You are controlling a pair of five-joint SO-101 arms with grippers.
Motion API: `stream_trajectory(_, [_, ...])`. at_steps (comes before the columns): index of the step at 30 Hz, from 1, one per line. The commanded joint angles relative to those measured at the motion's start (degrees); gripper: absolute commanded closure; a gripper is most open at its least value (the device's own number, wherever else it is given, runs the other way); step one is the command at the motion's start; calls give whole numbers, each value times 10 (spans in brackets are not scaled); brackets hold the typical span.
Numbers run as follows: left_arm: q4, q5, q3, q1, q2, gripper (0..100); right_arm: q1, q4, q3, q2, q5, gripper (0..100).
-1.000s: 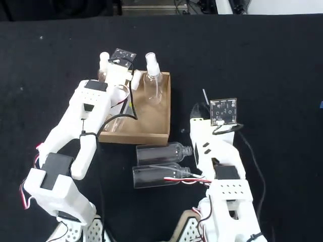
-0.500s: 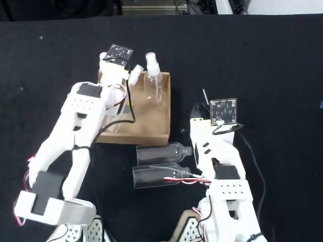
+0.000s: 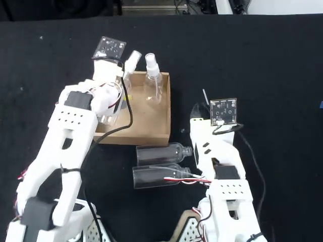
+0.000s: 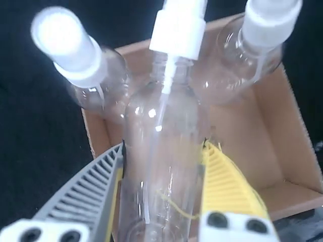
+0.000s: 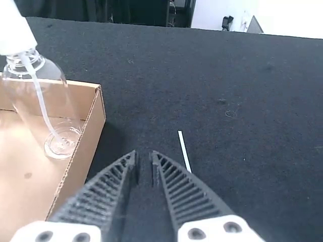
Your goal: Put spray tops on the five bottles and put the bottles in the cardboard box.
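My left gripper (image 4: pixel 162 151) is shut on a clear bottle (image 4: pixel 164 126) with a white spray top (image 4: pixel 179 25), held tilted over the left part of the cardboard box (image 3: pixel 169 111). In the high view this bottle (image 3: pixel 112 103) leans with its top (image 3: pixel 132 59) toward the far edge. A second topped bottle (image 3: pixel 153 83) stands upright in the box's far right corner, and a third (image 4: pixel 81 60) stands at the other far corner. Two bottles without tops (image 3: pixel 162 153) (image 3: pixel 155 176) lie on the table in front of the box. My right gripper (image 5: pixel 144 166) rests shut and holds nothing, right of the box.
A thin white tube (image 5: pixel 184 151) lies on the black cloth just beyond the right gripper. The right arm's base (image 3: pixel 227 201) sits beside the two lying bottles. The box wall (image 5: pixel 96 121) is close to the right gripper.
The left arm has risen and tilted with the bottle, which now leans toward the far side of the box. The right arm has not moved.
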Motion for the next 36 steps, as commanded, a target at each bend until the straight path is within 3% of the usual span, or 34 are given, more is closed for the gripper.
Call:
stream_trajectory(1, [-7,7,-7,5,-55,859,6,-15,-38,3,6,973])
stream_trajectory(15, [-11,52,70,-4,-340,859,4,-15,-38,3,6,973])
stream_trajectory(18, [-29,54,81,-52,-377,863,4,-15,-38,3,6,973])
stream_trajectory(23, [-94,54,97,-217,-380,952,4,-15,-38,3,6,973])
stream_trajectory(30, [-309,53,257,-387,-380,964,4,-15,-38,3,6,973])
stream_trajectory(36, [-707,48,502,-471,-379,964,4,-15,-38,3,6,973])
